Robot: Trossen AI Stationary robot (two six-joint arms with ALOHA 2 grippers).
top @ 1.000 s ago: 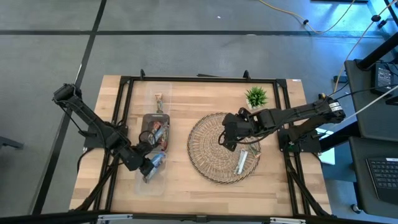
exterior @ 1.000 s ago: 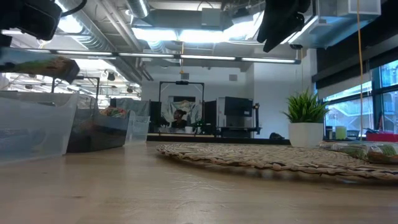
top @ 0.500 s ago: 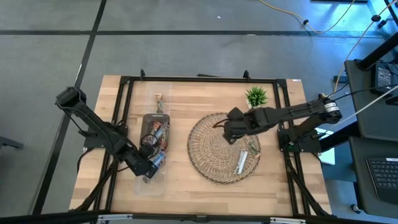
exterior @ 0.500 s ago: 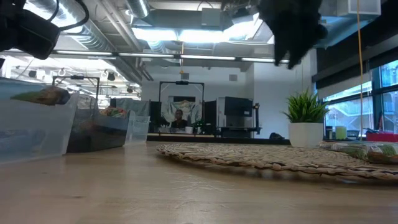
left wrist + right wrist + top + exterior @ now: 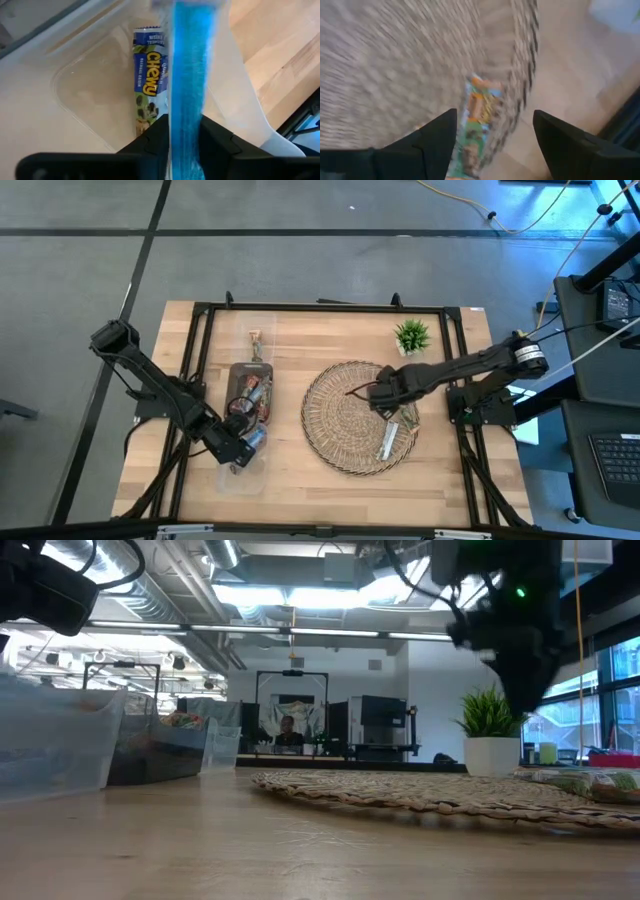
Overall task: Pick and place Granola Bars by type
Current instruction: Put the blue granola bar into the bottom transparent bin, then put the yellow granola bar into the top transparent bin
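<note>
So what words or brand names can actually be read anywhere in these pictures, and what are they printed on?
"CHEWY": on the blue-and-white granola bar lying in the clear bin, left wrist view.
The smaller print above it on that wrapper: too small to read surely.
Blue bar in the left pincer: no text shows.
Green-and-orange bar ahead of the right pincer: blurred, unreadable.
High and low views: nothing readable.

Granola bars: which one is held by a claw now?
The blue bar, pinched upright in the left claw over the clear bin; the others lie loose.
</note>
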